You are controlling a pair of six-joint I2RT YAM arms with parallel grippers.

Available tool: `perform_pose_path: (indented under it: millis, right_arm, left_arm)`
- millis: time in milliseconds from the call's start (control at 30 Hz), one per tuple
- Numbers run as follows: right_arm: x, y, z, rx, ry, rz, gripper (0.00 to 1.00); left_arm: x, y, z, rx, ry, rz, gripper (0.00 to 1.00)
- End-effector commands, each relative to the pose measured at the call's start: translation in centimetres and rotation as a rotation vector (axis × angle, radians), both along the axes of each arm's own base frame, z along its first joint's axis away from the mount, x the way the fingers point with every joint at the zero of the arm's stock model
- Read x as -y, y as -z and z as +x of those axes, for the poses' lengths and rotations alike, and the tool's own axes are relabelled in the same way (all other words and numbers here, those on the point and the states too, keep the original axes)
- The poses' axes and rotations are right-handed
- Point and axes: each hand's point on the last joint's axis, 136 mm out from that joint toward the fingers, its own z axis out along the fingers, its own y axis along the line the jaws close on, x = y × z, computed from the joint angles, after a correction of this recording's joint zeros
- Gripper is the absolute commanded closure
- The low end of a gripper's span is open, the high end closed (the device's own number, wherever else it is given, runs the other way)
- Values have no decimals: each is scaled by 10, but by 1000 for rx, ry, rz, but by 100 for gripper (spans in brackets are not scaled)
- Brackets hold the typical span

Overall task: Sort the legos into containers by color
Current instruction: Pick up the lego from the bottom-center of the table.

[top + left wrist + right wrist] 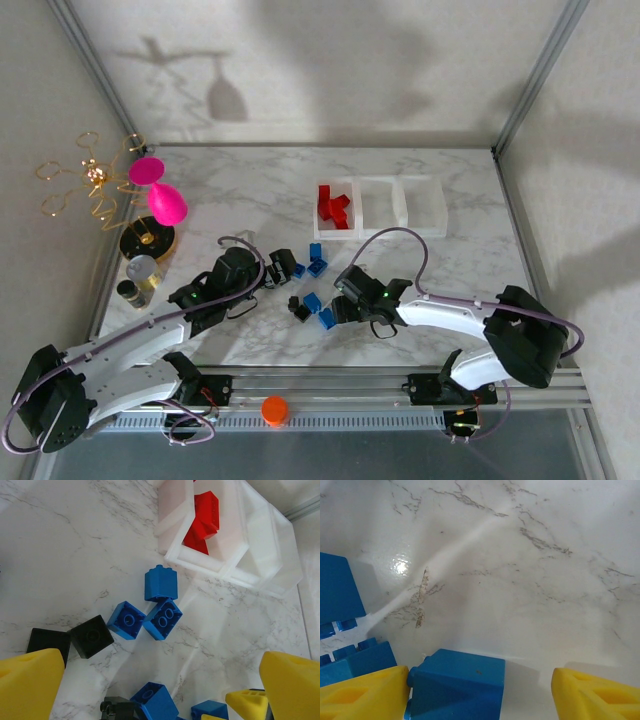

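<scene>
Red legos [333, 207] lie in the left bin of the three joined white containers [405, 228]. Blue legos [317, 259] and black ones [298, 307] are scattered mid-table. My right gripper [340, 305] is open around a blue brick [457, 680]. Its left finger [365, 690] touches the brick's studs, while its right finger [595, 692] stands apart from it. My left gripper [161, 665] is open above the table. Ahead of it lie blue bricks [161, 582], black bricks [90, 635], and the containers [200, 562] with red bricks [205, 520].
A pink goblet [165, 200] and a gold wire stand [90, 180] sit at the far left, with a small jar [140, 275] beside them. An orange cap [274, 409] rests on the near rail. Frame posts bound the table's back corners.
</scene>
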Motion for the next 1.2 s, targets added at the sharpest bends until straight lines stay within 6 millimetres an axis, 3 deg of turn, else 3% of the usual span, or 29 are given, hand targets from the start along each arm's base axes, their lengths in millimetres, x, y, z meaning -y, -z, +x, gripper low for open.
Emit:
perform_pose_path:
  millis: [0,133,500,733,933,1167]
  right_arm:
    - [3,3,-4,-14,11,-12,25]
    - [-3,7,-1,-18,10,-5,29]
    - [-3,8,2,-9,14,-14,50]
    - [-5,-2,6,5,29,12,58]
    - [-2,-25,19,39,62,49,59]
    - [17,-75,73,164,145,97,58]
  left_arm:
    - [5,-5,1,8,10,-6,1]
    - [5,-6,1,9,11,-7,0]
    - [4,-5,1,11,8,0,0]
    - [8,-10,3,16,17,-8,0]
    - [12,-18,6,35,27,-28,0]
    - [25,-34,19,69,34,-62,0]
